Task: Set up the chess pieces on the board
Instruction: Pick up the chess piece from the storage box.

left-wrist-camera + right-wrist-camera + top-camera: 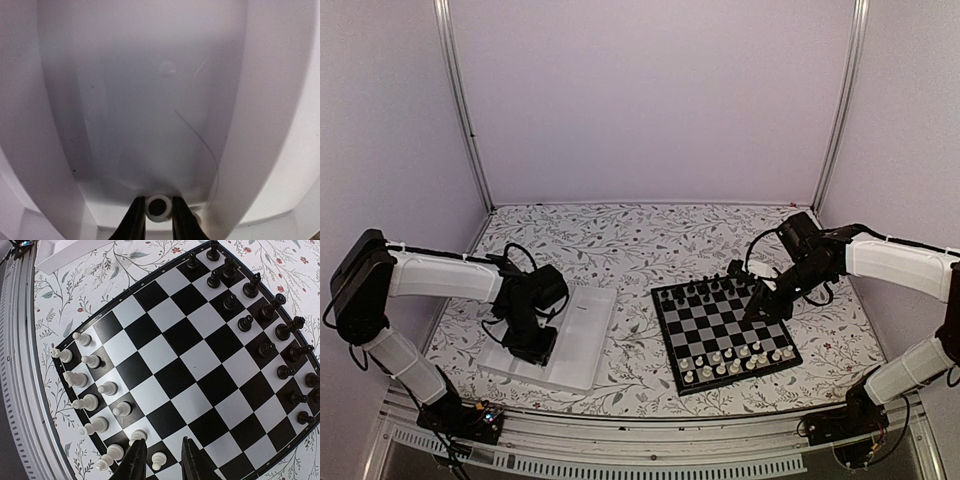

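Observation:
The board lies right of centre, black chess pieces along its far rows and white chess pieces along its near rows. My right gripper hovers over the board's right side. In the right wrist view it is open above the board, and a white pawn stands free on a square below the gap. White pieces line the left, black ones the right. My left gripper reaches into the white tray. There it is shut on a white piece seen base-on.
The tray's white walls rise close on both sides of the left fingers. A second small white shape lies just right of the right finger. The floral tablecloth covers the table, with metal frame posts at the back corners.

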Robot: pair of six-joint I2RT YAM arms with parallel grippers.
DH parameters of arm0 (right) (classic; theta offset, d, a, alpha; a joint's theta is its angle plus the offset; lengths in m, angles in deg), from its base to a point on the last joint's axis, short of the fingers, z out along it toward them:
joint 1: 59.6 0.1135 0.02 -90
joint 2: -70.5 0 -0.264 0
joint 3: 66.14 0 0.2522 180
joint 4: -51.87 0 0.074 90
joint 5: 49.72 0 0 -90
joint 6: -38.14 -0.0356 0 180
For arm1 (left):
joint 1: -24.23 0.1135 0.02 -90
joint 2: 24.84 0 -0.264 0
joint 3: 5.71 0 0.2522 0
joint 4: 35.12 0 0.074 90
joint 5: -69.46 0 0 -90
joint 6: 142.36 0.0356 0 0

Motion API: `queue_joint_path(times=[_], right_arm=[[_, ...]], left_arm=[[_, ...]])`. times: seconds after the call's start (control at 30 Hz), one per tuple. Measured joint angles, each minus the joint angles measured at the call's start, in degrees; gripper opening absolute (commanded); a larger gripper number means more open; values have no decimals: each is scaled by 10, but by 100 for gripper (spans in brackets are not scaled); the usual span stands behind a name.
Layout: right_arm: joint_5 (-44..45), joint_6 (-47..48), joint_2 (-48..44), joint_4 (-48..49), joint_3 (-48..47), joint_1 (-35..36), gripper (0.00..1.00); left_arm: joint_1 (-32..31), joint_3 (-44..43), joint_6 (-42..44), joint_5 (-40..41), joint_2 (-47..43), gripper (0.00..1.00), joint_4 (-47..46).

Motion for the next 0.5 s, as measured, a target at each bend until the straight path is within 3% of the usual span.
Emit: queue_joint_path(times=[0.5], right_arm=[[-12,-2,6,0,0,0,26]], left_arm=[[7,-17,10,0,5,14,14]])
